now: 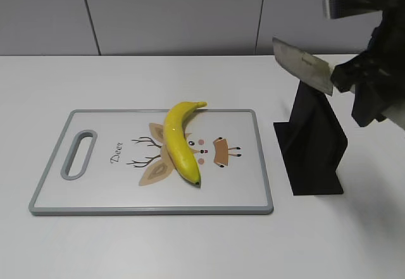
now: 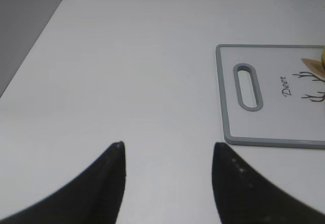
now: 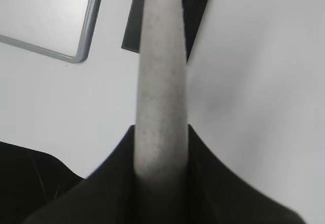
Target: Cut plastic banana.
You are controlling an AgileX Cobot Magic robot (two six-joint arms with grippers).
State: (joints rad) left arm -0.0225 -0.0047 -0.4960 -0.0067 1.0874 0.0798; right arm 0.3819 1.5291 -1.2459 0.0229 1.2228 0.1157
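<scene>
banana lies on board.

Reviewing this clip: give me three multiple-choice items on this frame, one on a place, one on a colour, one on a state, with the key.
1. Where does the plastic banana lie?
A. on the cutting board
B. on the black stand
C. on the bare table

2. What colour is the board's rim?
A. red
B. grey
C. green

3. How is the right gripper?
A. open, empty
B. shut on the knife
C. shut on the banana

Key: 1 A, it rests across the deer print; 2 B, a grey border frames the white board; 3 B, the fingers clamp the pale handle, blade raised above the black stand.
</scene>
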